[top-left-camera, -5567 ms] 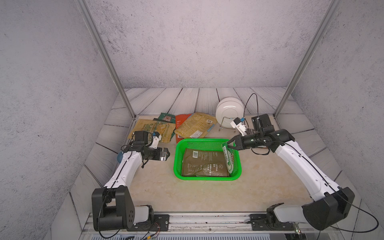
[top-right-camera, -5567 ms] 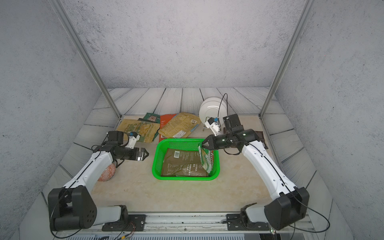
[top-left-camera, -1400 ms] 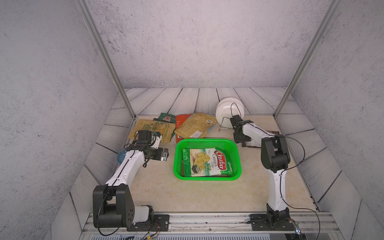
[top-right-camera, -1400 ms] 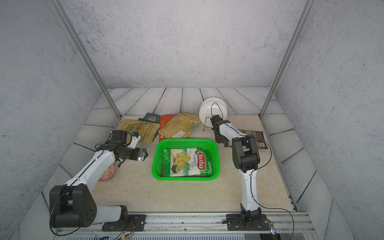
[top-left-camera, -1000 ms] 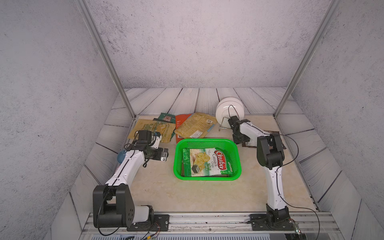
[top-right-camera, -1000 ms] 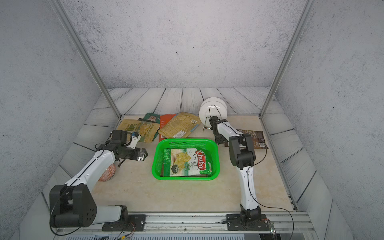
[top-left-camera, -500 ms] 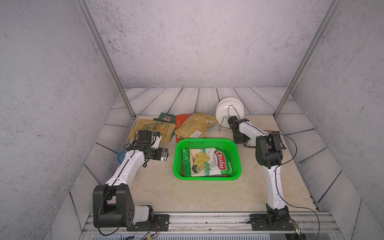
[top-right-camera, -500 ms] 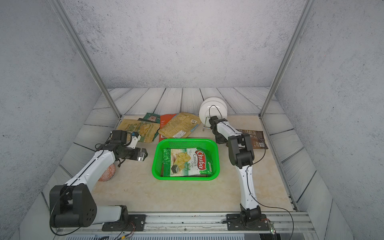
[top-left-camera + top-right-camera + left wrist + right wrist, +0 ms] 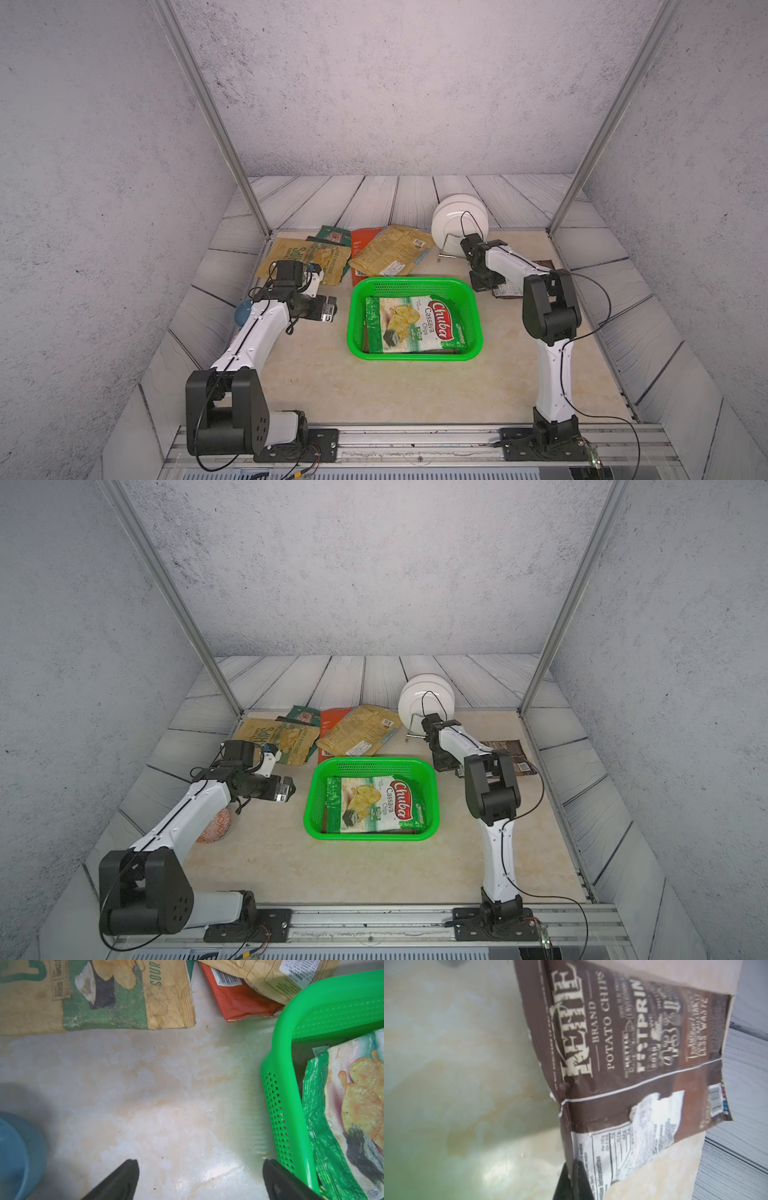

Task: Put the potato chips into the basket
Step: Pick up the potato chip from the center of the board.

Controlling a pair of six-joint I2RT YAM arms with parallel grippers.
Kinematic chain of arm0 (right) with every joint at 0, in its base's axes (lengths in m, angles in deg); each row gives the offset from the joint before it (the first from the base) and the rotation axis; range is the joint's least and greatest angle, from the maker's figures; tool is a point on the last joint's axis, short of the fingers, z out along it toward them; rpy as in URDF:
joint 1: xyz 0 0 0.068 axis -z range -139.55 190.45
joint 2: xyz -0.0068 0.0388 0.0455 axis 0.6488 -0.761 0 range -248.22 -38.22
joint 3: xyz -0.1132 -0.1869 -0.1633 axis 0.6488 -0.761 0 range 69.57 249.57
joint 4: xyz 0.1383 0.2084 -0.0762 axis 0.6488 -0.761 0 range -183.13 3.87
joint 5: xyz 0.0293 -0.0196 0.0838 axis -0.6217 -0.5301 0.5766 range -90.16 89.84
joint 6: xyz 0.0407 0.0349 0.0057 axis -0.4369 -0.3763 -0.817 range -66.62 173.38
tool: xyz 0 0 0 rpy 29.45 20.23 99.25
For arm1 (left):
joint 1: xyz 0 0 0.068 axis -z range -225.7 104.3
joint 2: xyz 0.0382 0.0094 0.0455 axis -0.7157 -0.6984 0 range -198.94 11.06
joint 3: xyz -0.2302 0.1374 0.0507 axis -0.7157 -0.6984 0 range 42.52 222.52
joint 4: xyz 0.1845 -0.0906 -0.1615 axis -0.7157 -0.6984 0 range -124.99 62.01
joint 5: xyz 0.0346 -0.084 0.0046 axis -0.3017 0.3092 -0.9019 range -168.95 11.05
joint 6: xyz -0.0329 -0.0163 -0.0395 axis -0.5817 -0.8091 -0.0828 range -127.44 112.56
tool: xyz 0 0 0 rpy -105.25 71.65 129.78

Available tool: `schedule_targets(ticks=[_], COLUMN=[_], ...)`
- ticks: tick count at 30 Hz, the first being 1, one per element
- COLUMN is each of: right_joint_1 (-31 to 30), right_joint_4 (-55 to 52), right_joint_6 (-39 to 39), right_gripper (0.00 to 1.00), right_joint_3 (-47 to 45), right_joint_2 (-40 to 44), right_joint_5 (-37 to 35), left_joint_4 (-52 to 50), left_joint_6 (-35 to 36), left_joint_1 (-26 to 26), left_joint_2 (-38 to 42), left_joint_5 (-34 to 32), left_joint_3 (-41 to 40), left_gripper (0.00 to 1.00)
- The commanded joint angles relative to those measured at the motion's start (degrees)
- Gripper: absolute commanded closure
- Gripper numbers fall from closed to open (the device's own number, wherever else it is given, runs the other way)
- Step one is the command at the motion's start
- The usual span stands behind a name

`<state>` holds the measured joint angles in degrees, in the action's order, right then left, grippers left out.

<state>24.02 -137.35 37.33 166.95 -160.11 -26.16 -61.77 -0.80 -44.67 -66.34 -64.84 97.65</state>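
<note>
Cropped by the frame's edge in the right wrist view, small print smeared past reading, one corner lost between the closed black fingers of the right gripper [image 9: 575,1165]: flat brown crinkly potato chips bag [image 9: 633,1053], in both top views largely masked by the white right arm [image 9: 505,259]. Cut off in the left wrist view: round blue bowl [image 9: 12,1157], bright green perforated plastic basket [image 9: 284,1084], and the bases of the wide-spread left gripper [image 9: 200,1160] fingers. Mostly buried under the mustard-yellow crinkly bag [image 9: 390,251]: flat orange-red bag [image 9: 360,245].
</note>
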Motion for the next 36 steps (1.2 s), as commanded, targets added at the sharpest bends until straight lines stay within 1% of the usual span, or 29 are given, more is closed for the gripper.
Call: schedule_targets(ticks=[1,6,10,15,21,30,33,36], right_joint_1=[0.22,0.17,0.25,0.36,0.37,0.28,0.35,0.35], right_joint_4=[0.36,-0.21,-1.10,-2.60,-1.82,-4.73,-4.46,-3.58], right_joint_6=[-1.08,-1.52,-1.60,-2.13,-2.33,0.76,1.93,2.77], right_gripper=[1.00,1.00,1.00,1.00,1.00,1.00,1.00,1.00], right_joint_3=[-1.90,-5.41,-6.11,-4.37,-2.79,3.38,4.05,4.45], right_joint_2=[10.18,18.15,23.63,28.51,33.36,39.05,41.49,44.16], right_joint_5=[4.00,6.27,7.31,9.30,11.91,10.91,12.80,16.24], left_joint_4=[-0.05,-0.04,0.04,0.05,0.11,0.02,-0.03,0.03], left_joint_6=[0.49,0.40,0.57,0.48,0.57,0.52,0.50,0.52], left_joint_1=[0.28,0.35,0.35,0.30,0.28,0.28,0.20,0.23], left_joint_2=[0.24,0.16,0.12,0.06,0.04,0.06,0.06,-0.16], left_joint_5=[-0.40,-0.39,-0.40,-0.23,-0.31,-0.13,0.00,0.13], left_joint_3=[0.55,0.51,0.46,0.46,0.37,0.52,0.48,0.44], left_gripper=[0.00,0.00,0.00,0.00,0.00,0.00,0.00,0.00])
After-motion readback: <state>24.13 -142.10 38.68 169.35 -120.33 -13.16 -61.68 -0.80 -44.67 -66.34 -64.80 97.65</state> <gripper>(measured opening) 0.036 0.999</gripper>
